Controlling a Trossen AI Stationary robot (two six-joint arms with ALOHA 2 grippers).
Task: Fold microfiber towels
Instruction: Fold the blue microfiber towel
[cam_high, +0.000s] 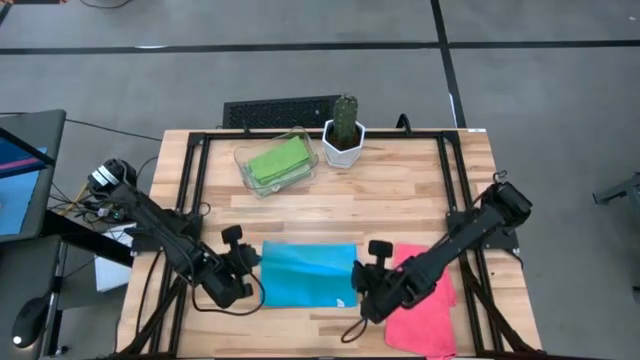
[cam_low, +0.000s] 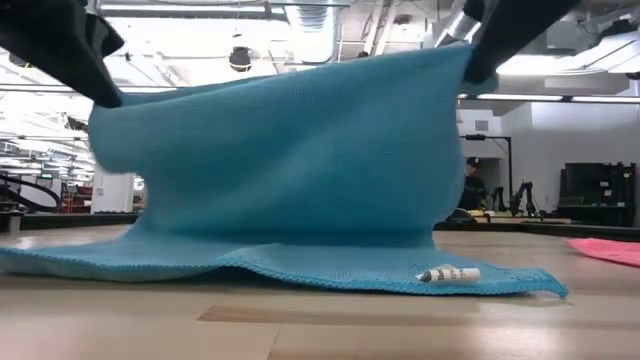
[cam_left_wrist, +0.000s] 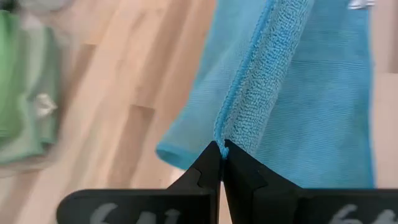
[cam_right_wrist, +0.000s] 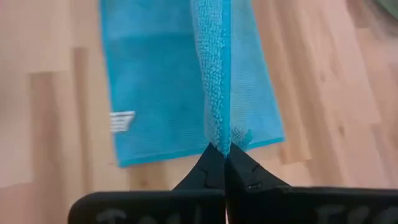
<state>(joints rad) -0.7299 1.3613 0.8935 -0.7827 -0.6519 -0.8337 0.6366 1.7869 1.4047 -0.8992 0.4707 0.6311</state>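
Observation:
A cyan blue microfiber towel (cam_high: 308, 275) lies near the table's front edge, one edge (cam_low: 290, 75) raised and slung between both grippers. Its lower part rests on the wood, with a white label (cam_low: 447, 274) at the near right. My left gripper (cam_high: 250, 263) is shut on the raised edge's left corner. My right gripper (cam_high: 368, 272) is shut on its right corner. A hot pink towel (cam_high: 425, 300) lies flat at the right. Green towels (cam_high: 278, 160) sit folded in a clear tray at the back. My left gripper pinches the left corner of the blue towel's raised edge (cam_left_wrist: 221, 144) between its two fingertips, slanting down from the near left. The hemmed edge runs away from the fingers, sagging slightly, and the towel hangs below onto the table. My right gripper pinches the right corner of the same raised edge (cam_right_wrist: 219, 142) between its two fingertips, slanting down from the near right. The edge leads straight away from the fingers. The cloth below it drapes down to the part lying on the wood.
A potted cactus (cam_high: 344, 135) in a white pot stands at the back centre beside the clear tray (cam_high: 250, 175). Black frame rails (cam_high: 200, 190) run along the table's left and right sides. Bare wood (cam_high: 400, 200) lies between the towels and the tray.

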